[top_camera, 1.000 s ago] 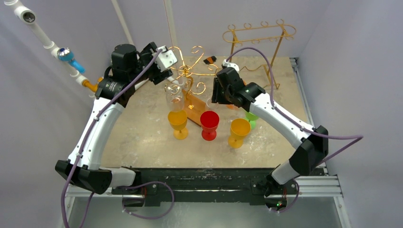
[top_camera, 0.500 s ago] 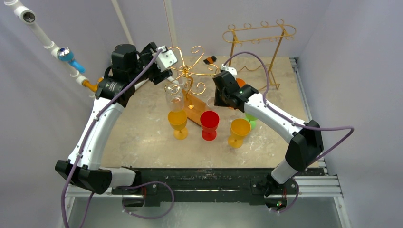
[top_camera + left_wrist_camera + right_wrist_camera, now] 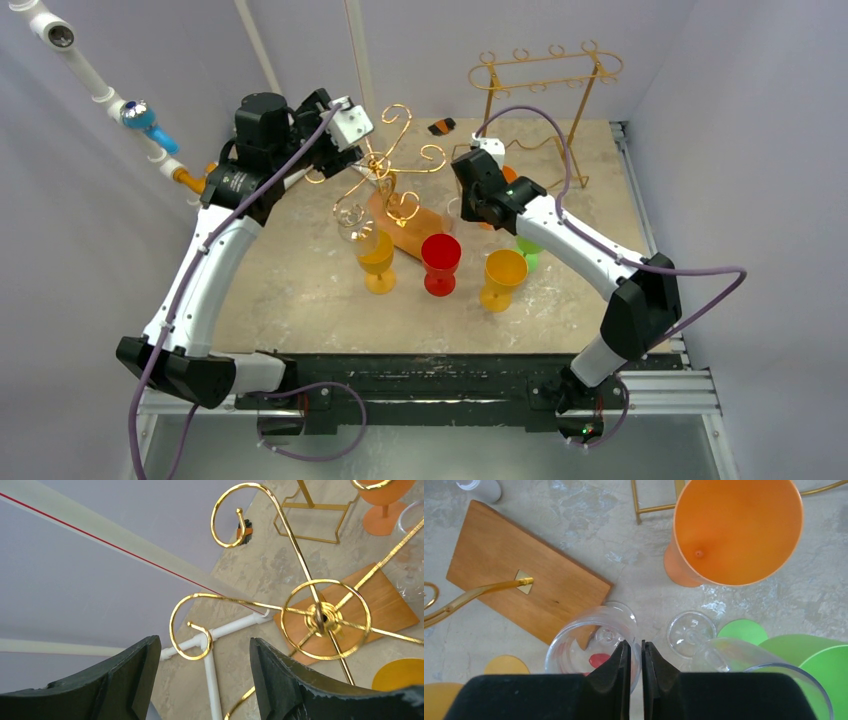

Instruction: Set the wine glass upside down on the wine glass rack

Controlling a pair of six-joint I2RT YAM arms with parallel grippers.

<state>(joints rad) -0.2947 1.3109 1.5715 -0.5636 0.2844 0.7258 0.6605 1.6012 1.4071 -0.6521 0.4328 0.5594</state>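
The gold scroll-armed wine glass rack (image 3: 385, 165) on its wooden base (image 3: 415, 228) leans toward the left. A clear wine glass (image 3: 358, 228) hangs on its near-left arm. My left gripper (image 3: 345, 150) is open and high beside the rack top; in the left wrist view a gold scroll (image 3: 192, 630) lies between the jaws of the left gripper (image 3: 202, 680), untouched. My right gripper (image 3: 635, 655) is shut on the rim of an upright clear wine glass (image 3: 589, 645), one finger inside the bowl. In the top view the right gripper (image 3: 470, 205) is just right of the base.
A second clear glass (image 3: 704, 645) stands upright beside the held one. An orange cup (image 3: 736, 530), a green cup (image 3: 530, 250), a red cup (image 3: 441, 260) and two yellow cups (image 3: 378, 258) (image 3: 503, 275) stand around. Another gold rack (image 3: 545, 75) stands back right.
The scroll rack has tipped and swung left, and the clear glass hanging on it has dropped toward the near left. The right gripper shifted slightly right. The left arm has not moved.
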